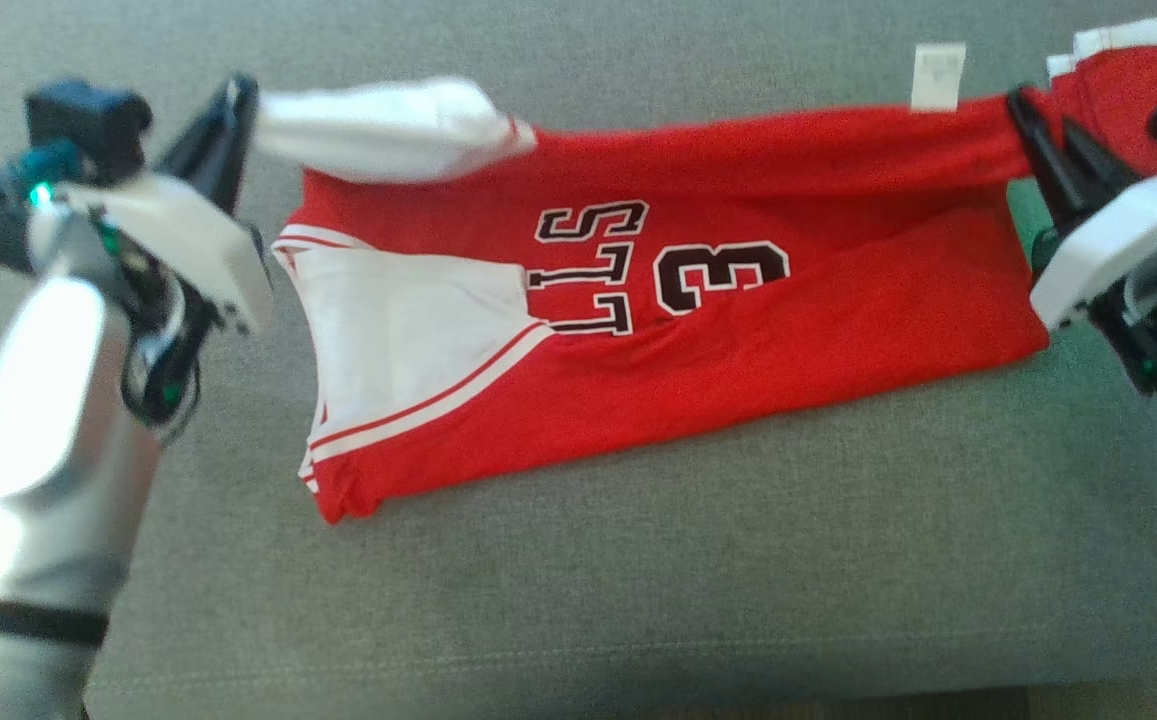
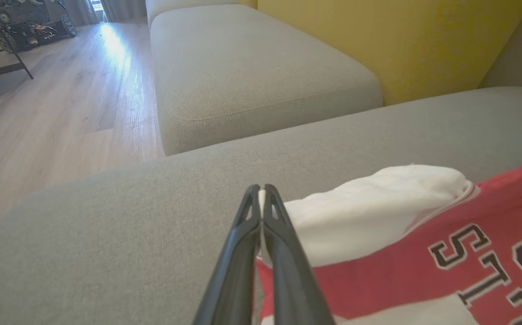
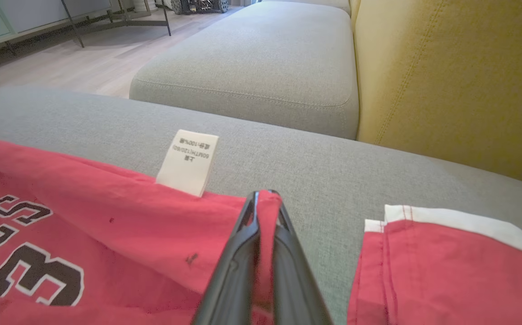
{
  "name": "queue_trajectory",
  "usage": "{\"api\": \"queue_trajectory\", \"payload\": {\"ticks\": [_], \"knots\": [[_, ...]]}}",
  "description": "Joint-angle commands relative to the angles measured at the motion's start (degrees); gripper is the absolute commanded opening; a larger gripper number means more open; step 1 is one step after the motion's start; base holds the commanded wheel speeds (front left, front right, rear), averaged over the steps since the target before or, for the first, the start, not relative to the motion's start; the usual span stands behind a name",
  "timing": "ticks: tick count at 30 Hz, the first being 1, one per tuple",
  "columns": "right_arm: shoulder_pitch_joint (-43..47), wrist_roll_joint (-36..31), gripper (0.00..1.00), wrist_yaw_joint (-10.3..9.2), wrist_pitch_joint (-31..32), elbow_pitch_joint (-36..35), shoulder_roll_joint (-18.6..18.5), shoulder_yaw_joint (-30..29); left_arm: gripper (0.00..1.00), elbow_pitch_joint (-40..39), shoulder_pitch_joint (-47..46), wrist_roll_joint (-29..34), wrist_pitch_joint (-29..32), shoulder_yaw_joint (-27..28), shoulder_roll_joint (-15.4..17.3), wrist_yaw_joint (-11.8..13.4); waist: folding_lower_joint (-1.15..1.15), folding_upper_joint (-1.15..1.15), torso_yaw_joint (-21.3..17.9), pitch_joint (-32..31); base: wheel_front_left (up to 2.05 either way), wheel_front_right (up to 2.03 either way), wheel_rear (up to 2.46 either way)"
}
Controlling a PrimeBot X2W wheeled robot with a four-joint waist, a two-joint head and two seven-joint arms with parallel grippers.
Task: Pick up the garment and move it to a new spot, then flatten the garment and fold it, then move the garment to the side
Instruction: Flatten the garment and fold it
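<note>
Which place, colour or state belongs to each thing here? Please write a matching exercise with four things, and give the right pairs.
Things:
1. left gripper
2. right gripper
3. care label
4. sofa backrest

Descriptions:
a. yellow
b. shut on the red edge of the jersey
c. shut on the white sleeve
d. white, sticking out at the far edge of the jersey

Pairs: 1-c, 2-b, 3-d, 4-a

Red/white jersey (image 1: pixel 738 330), half-folded, far edge lifted off sofa.
</note>
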Motion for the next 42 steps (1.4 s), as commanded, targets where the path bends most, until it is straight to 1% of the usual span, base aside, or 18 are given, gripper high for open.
{"api": "queue_trajectory", "payload": {"ticks": [1, 4, 5, 12, 17, 22, 23, 24, 25, 27, 29, 32, 36, 39, 42], "knots": [[1.9, 0.5, 0.0, -0.04, -0.6, -0.8, -2.1, 0.2, 0.0, -3.5, 0.5, -0.7, 0.9, 1.6, 3.0, 0.3, 0.0, 0.0, 0.8, -1.6, 0.0, 0.0, 0.0], [4.0, 1.0, 0.0, -0.04, -0.6, -0.5, -3.2, 0.8, 0.0, -8.2, 5.2, -1.0, 3.6, 0.8, 4.2, 0.8, 0.0, 0.0, 1.7, -3.4, 0.0, 0.0, 0.0], [5.4, 1.7, 0.0, -0.04, -0.6, -0.5, -3.9, 1.9, 0.0, -11.6, 8.4, -1.1, 5.6, 0.1, 5.0, 1.1, 0.0, 0.0, 2.4, -4.3, 0.0, 0.0, 0.0], [9.0, 5.1, 0.0, -0.04, 0.7, -0.7, -6.6, 5.7, 0.0, -22.7, 19.1, -2.6, 12.8, -2.1, 8.0, 2.3, 0.0, 0.0, 4.2, -6.9, 0.0, 0.0, 0.0], [10.4, 7.8, 0.0, -0.04, 2.7, -1.7, -8.0, 8.2, 0.0, -28.1, 24.7, -3.8, 16.6, -3.5, 9.5, 2.8, 0.0, 0.0, 4.8, -7.8, 0.0, 0.0, 0.0], [11.2, 10.3, 0.0, -0.04, 4.6, -2.5, -9.2, 10.3, 0.0, -30.8, 27.6, -4.3, 18.2, -5.1, 9.3, 3.1, 0.0, 0.0, 4.9, -8.1, 0.0, 0.0, 0.0], [11.4, 11.0, 0.1, -0.04, 5.1, -2.8, -9.5, 10.7, 0.0, -31.1, 28.0, -4.3, 18.3, -5.4, 9.2, 3.2, 0.0, 0.0, 4.9, -8.2, 0.0, 0.0, 0.0], [11.7, 12.0, 0.86, -0.04, 5.8, -2.9, -9.7, 10.8, 0.0, -31.2, 28.3, -4.3, 18.6, -5.6, 9.1, 3.3, 0.0, 0.0, 4.8, -8.3, 0.0, 0.0, 0.0], [12.1, 13.0, 1.0, -0.04, 6.9, -3.2, -9.9, 11.1, 0.15, -31.2, 28.5, -4.2, 18.8, -5.9, 9.1, 3.4, 0.0, 0.0, 4.8, -8.4, 0.0, 0.0, 0.0], [12.6, 14.9, 1.0, -0.04, 8.6, -4.5, -10.7, 11.6, 1.0, -31.3, 28.8, -4.2, 18.8, -6.1, 9.2, 3.6, 0.0, 0.0, 4.8, -8.6, 0.0, 0.0, 0.0], [13.0, 16.3, 1.0, -0.04, 10.2, -5.9, -11.9, 12.1, 1.0, -31.0, 29.1, -4.2, 18.8, -6.0, 9.3, 3.9, 0.0, 0.0, 4.7, -8.9, 0.0, 0.0, 0.0], [12.7, 17.3, 1.0, -0.04, 10.9, -6.8, -13.8, 12.2, 1.0, -30.8, 29.5, -4.3, 18.1, -5.7, 9.3, 4.5, 0.0, 0.0, 4.4, -9.6, 0.0, 0.0, 0.0], [12.0, 17.7, 1.0, -0.04, 9.9, -6.6, -14.5, 11.6, 1.0, -30.6, 29.6, -4.7, 16.5, -4.8, 8.7, 5.3, 0.0, 0.0, 4.1, -10.5, 0.0, 0.0, 0.0], [11.4, 18.0, 1.0, -0.04, 7.7, -6.3, -14.0, 10.5, 1.0, -30.5, 29.5, -6.0, 13.2, -2.6, 7.0, 7.0, 0.0, 0.0, 3.9, -11.5, 0.0, 0.0, 0.0], [11.4, 18.9, 1.0, -0.04, 4.3, -6.5, -12.8, 8.6, 1.0, -30.3, 29.3, -7.8, 8.4, 0.3, 4.2, 9.1, 0.0, 0.0, 3.9, -12.6, 0.0, 0.0, 0.0]]}}
